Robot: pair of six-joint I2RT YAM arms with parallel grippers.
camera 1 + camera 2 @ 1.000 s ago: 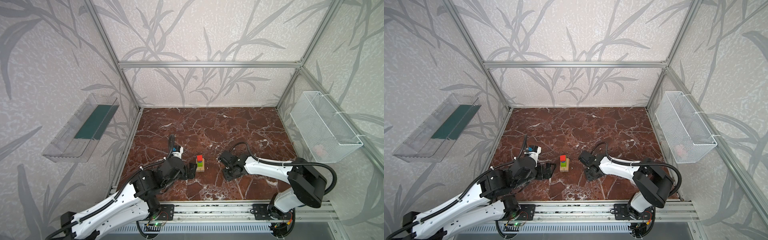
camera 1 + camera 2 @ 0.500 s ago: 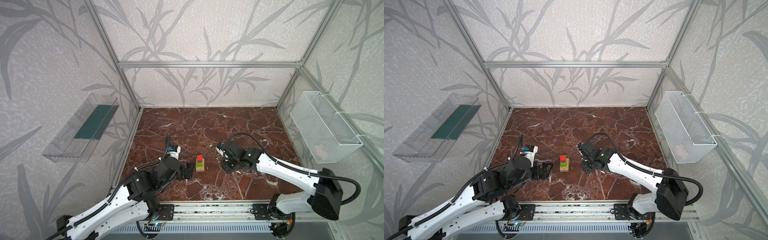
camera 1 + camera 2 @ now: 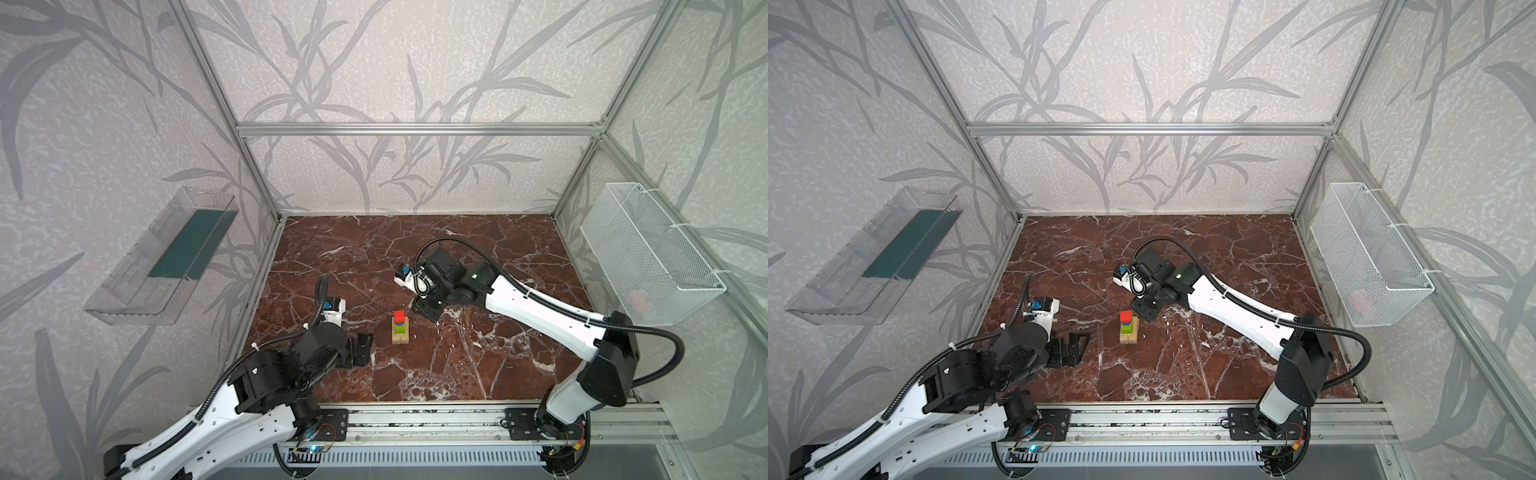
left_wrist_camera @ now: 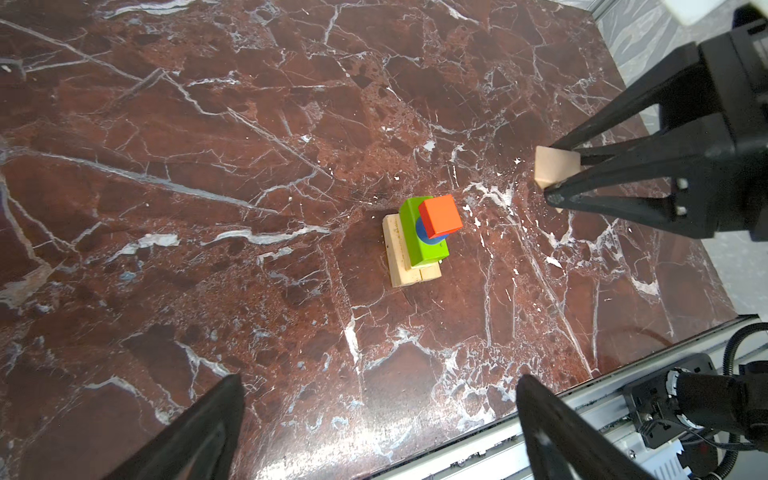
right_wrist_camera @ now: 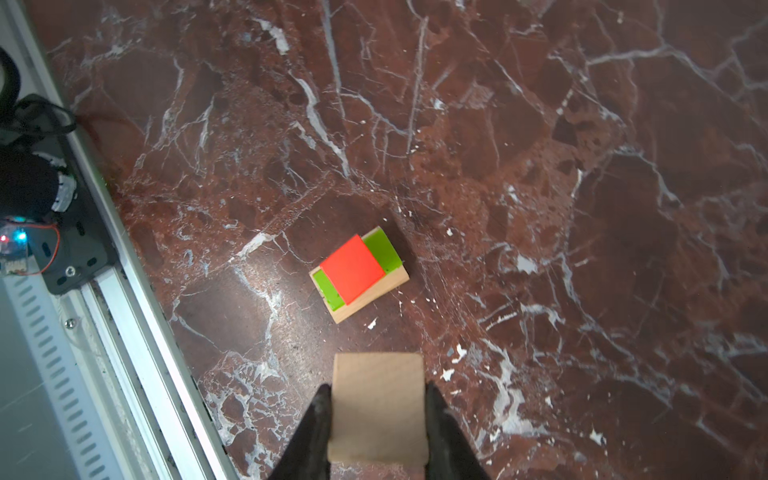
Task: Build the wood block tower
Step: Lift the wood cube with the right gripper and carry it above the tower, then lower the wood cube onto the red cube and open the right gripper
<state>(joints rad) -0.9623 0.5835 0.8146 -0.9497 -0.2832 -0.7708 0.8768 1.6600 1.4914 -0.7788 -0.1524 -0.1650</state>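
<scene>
Tower stands between left tool and right tool (cube topmost).

- one red cube
- one blue piece
- one green oblong
- pale planks: at least two, perhaps more hidden under the stack
- one pointed piece
- two grippers: left gripper, right gripper
- one wire basket, at 3 o'clock
- one clear tray, at 9 o'clock
</scene>
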